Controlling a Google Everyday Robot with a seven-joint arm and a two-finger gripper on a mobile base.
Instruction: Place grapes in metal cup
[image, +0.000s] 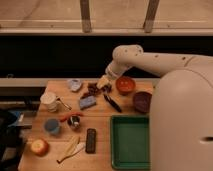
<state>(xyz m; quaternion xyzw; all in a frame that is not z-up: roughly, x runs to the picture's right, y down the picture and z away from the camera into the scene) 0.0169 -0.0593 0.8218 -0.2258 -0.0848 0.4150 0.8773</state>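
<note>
The grapes (92, 90) lie near the far edge of the tabletop (100, 127), roughly midway along it, with a blue sponge (87, 102) just toward the near edge from them. The gripper (103, 82) hangs at the bunch's right side, well above it. Its jaws stand spread wide and hold nothing, as far as can be seen.

The metal cup (74, 121) stands well apart, toward the left half and nearer the front edge, between a blue cup (51, 126) and a black remote (91, 140).

The bunch is probably light, lumpy and soft (berries give under pressure and can roll free of a stem). A gentle pinch across the thick middle of the cluster looks safest, fingers straddling it from above. Squeezing one outlying berry risks it slipping or tearing loose. The cup's mouth looks narrower than the bunch, so the release should be centred over it.
</note>
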